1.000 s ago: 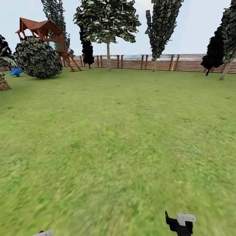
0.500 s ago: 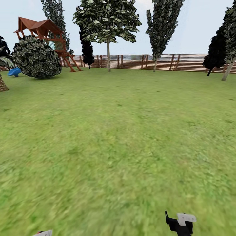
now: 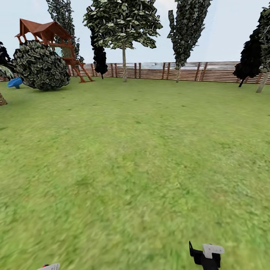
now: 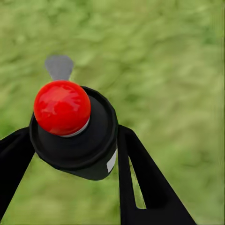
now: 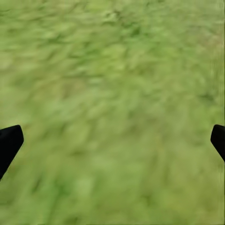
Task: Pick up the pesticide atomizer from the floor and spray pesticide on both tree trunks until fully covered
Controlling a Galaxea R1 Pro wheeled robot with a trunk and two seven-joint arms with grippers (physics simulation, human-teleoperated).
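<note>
In the left wrist view my left gripper (image 4: 75, 138) is shut on the pesticide atomizer (image 4: 62, 107), a black bottle with a round red cap, its black fingers (image 4: 140, 173) pressed on both sides. Grass lies below it. A sliver of that gripper (image 3: 49, 267) shows at the head view's bottom edge. My right gripper (image 5: 112, 140) is open over bare grass, and it appears low in the head view (image 3: 206, 255). Far off at the right edge stands a tree with a leaning grey-tan trunk (image 3: 262, 82). The garden lawn (image 3: 135, 150) stretches ahead.
A brown slat fence (image 3: 187, 71) closes the far side. A leafy tree with a thin pale trunk (image 3: 123, 63) and narrow dark trees stand along it. At far left are a wooden play tower (image 3: 48, 35), a round bush (image 3: 40, 65) and a blue object (image 3: 15, 82).
The whole head view has crept forward over the lawn, so the camera moved; things at the sides drifted slightly outward. Both grippers keep their places and states.
</note>
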